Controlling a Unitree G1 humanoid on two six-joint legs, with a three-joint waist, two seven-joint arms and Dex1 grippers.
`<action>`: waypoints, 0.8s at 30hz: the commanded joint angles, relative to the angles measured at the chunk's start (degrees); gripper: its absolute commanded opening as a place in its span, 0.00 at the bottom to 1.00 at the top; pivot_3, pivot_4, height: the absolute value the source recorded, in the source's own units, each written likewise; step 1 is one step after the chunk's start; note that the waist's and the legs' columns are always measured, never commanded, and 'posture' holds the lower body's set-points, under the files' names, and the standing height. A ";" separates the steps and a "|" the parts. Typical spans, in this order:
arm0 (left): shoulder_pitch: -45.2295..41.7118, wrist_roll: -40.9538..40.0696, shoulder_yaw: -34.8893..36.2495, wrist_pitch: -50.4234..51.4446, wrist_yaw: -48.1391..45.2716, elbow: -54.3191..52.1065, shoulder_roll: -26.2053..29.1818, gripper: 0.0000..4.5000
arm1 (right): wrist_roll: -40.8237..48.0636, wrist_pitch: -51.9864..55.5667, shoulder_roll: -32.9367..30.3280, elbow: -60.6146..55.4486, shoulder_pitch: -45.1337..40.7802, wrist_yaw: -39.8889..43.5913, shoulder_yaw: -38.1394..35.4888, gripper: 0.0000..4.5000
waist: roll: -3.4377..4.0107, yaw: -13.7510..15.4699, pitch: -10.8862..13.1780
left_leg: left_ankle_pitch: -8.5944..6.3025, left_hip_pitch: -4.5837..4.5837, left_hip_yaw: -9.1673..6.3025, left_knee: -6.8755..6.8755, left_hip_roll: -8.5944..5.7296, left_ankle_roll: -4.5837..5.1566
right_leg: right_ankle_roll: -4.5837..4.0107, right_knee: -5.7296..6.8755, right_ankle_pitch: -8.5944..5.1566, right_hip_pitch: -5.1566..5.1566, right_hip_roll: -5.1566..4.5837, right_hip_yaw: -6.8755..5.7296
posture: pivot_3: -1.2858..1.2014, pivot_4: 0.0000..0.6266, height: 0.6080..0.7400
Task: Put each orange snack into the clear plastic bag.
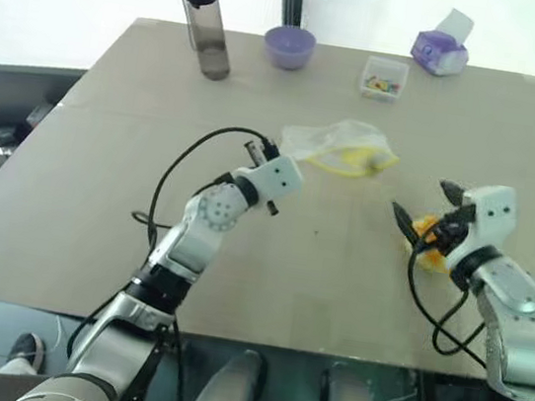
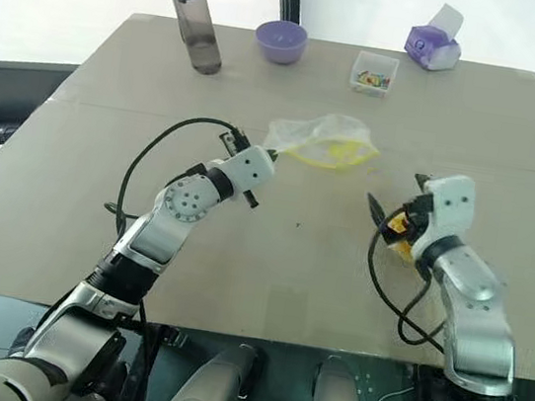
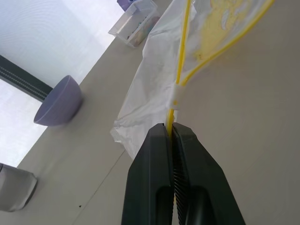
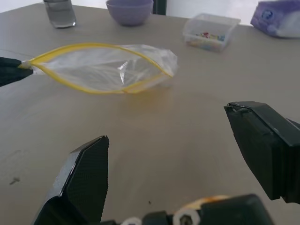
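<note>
The clear plastic bag [image 1: 345, 147] lies crinkled on the table, its mouth edged by a yellow strip [image 3: 180, 70]. My left gripper [image 3: 171, 129] is shut on the near end of that strip, also seen as a black tip [image 4: 9, 70] at the bag's corner. One orange snack [image 1: 425, 245] sits on the table at the right, partly hidden under my right gripper [image 1: 424, 208]. That gripper is open, fingers [image 4: 89, 173] wide apart and pointing toward the bag [image 4: 103, 68], with nothing between the tips. A sliver of the orange snack [image 4: 205, 202] shows at the gripper's base.
Along the table's far edge stand a dark bottle [image 1: 204, 24], a purple bowl [image 1: 289, 46], a small clear box of coloured bits [image 1: 383, 77] and a purple tissue box [image 1: 440, 47]. Bare tabletop [image 1: 341, 241] lies between my two arms.
</note>
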 commanded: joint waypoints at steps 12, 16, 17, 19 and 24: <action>-2.85 -0.14 -0.69 -3.28 -0.60 2.76 -0.12 0.03 | 9.92 9.73 0.96 -7.53 15.66 -4.55 -10.06 1.00 | 0.05 0.10 -0.05 | -0.07 0.03 0.02 0.02 0.00 0.11 | 0.01 0.02 0.00 0.03 -0.02 0.00 | 0.52 0.24 0.99; -3.00 0.09 -0.85 -3.64 -0.68 3.21 -0.09 0.03 | 11.16 9.70 1.29 -4.93 15.74 -5.56 -10.14 1.00 | 0.06 0.09 -0.05 | -0.07 0.03 0.01 0.02 0.00 0.12 | 0.01 0.03 0.00 0.03 -0.02 0.00 | 0.52 0.24 0.99; -3.01 0.11 -0.86 -3.65 -0.62 3.31 -0.13 0.03 | 11.31 9.60 1.31 -3.91 15.24 -5.88 -10.11 1.00 | 0.05 0.09 -0.05 | -0.07 0.03 0.01 0.02 0.00 0.12 | 0.01 0.03 0.00 0.03 -0.02 0.00 | 0.52 0.24 0.99; -2.84 0.15 -0.96 -3.56 -0.61 3.11 -0.16 0.03 | 11.59 9.27 1.29 -2.24 14.21 -6.44 -9.97 1.00 | 0.06 0.06 -0.05 | -0.07 0.03 0.02 0.02 0.00 0.11 | 0.01 0.02 0.00 0.03 -0.01 0.00 | 0.52 0.24 0.99; -2.72 0.23 -1.06 -3.46 -0.68 2.96 -0.17 0.00 | 12.78 8.61 1.02 -0.26 12.52 -6.93 -9.71 0.69 | 0.06 0.06 -0.06 | -0.06 0.03 0.01 0.02 0.00 0.11 | 0.01 0.03 0.00 0.03 -0.01 -0.01 | 0.52 0.24 0.99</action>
